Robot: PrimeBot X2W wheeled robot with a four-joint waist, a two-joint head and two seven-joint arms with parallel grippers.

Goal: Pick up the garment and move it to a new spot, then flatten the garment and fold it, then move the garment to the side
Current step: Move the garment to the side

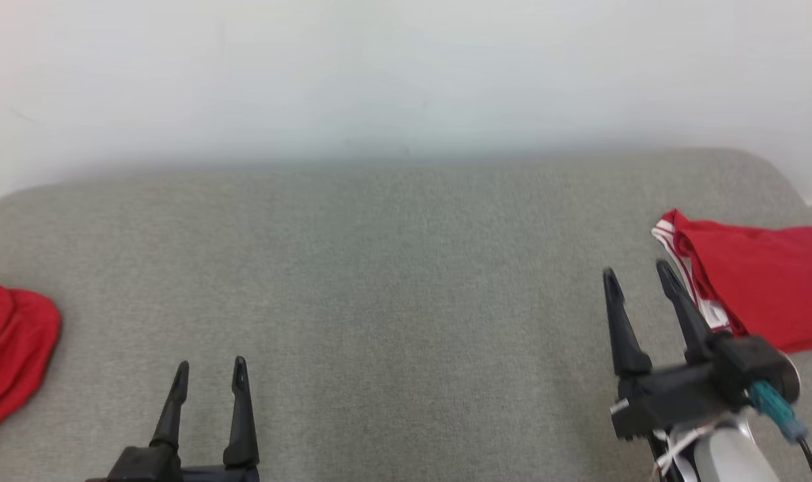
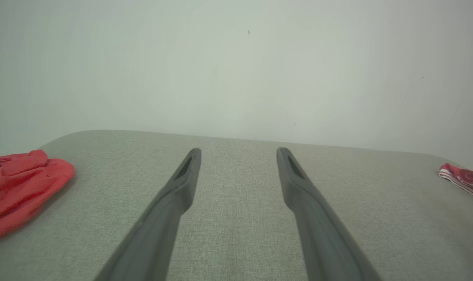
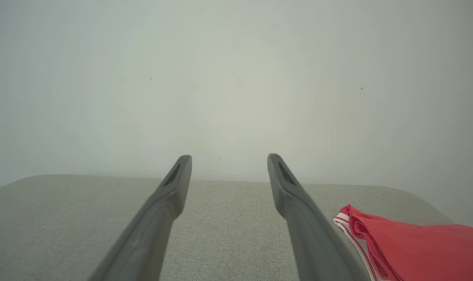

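A red garment with white stripes (image 1: 760,288) lies folded at the right end of the grey fabric surface (image 1: 406,268). My right gripper (image 1: 636,269) stands open just left of it, fingers apart and empty; the right wrist view has this garment (image 3: 415,246) beside the right finger of that gripper (image 3: 229,157). A second red garment (image 1: 11,348) lies crumpled at the left edge. My left gripper (image 1: 210,365) is open near the front, well right of it. The left wrist view shows the open left gripper (image 2: 238,152), the crumpled garment (image 2: 22,187) and the striped one (image 2: 464,179) far right.
A pale wall (image 1: 406,80) rises directly behind the surface's far edge. The surface has rounded far corners, and the striped garment reaches close to its right edge. A broad stretch of bare grey fabric lies between the two garments.
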